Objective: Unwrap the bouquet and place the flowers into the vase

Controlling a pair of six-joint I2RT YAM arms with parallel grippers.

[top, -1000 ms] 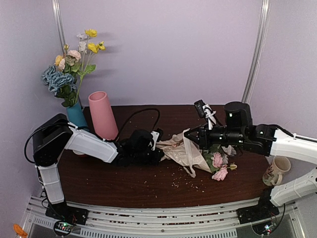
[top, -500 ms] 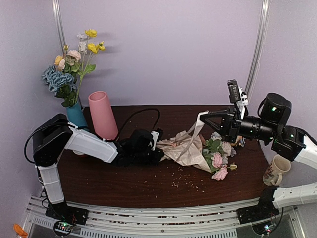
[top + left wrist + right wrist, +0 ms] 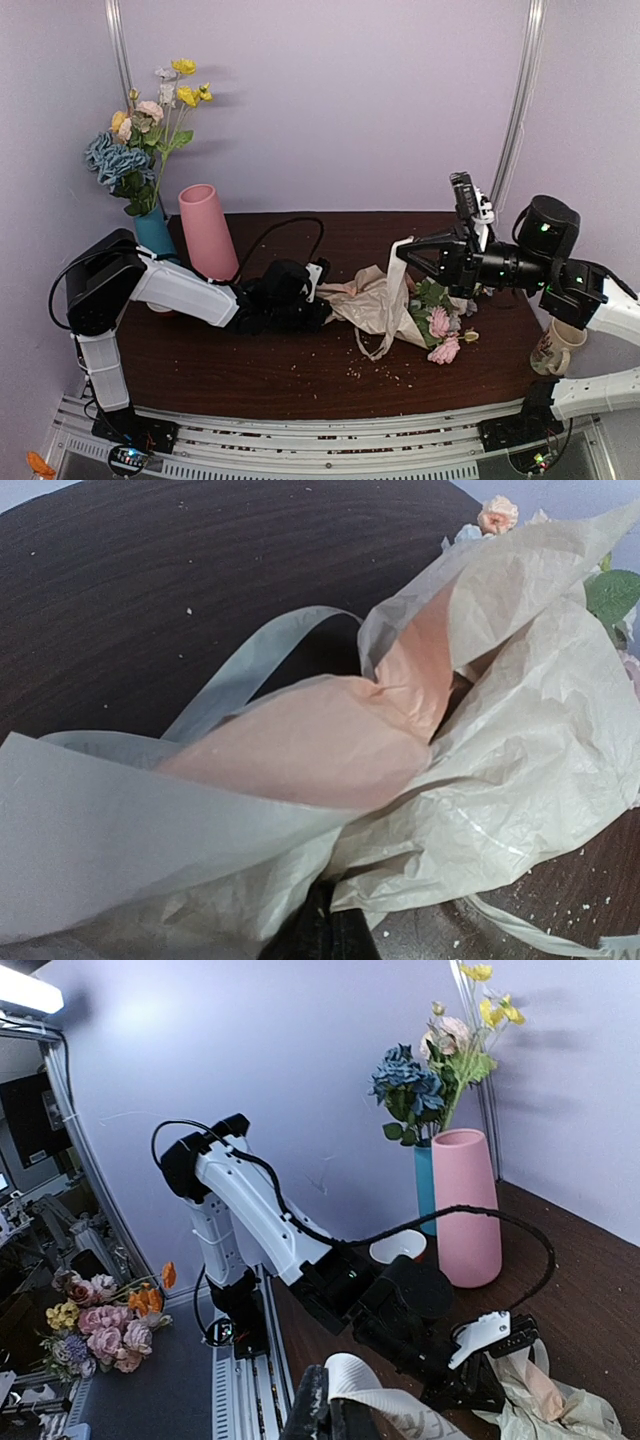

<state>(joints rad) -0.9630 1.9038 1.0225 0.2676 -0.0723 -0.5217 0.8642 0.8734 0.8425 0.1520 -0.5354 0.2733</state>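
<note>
Two clenched pincers work the bouquet (image 3: 380,305), lying left-to-right mid-frame on the counter (image 3: 250,370), blooms (image 3: 440,335) rightward beneath your right pincer (image 3: 408,252); the vase (image 3: 208,232) stands upper left. Left wrist: your left pincer (image 3: 320,932) clamps paper (image 3: 480,760) at bottom. Right wrist: ribbon (image 3: 385,1405) pinched, bottom centre.

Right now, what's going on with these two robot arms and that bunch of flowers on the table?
The left gripper is shut on one end of the crinkled peach-beige paper wrap, low on the dark wooden table. The right gripper pinches the cream ribbon, lifted above it. The pastel artificial flowers lie partly in the paper. The tall pink vase stands back left, without flowers.
</note>
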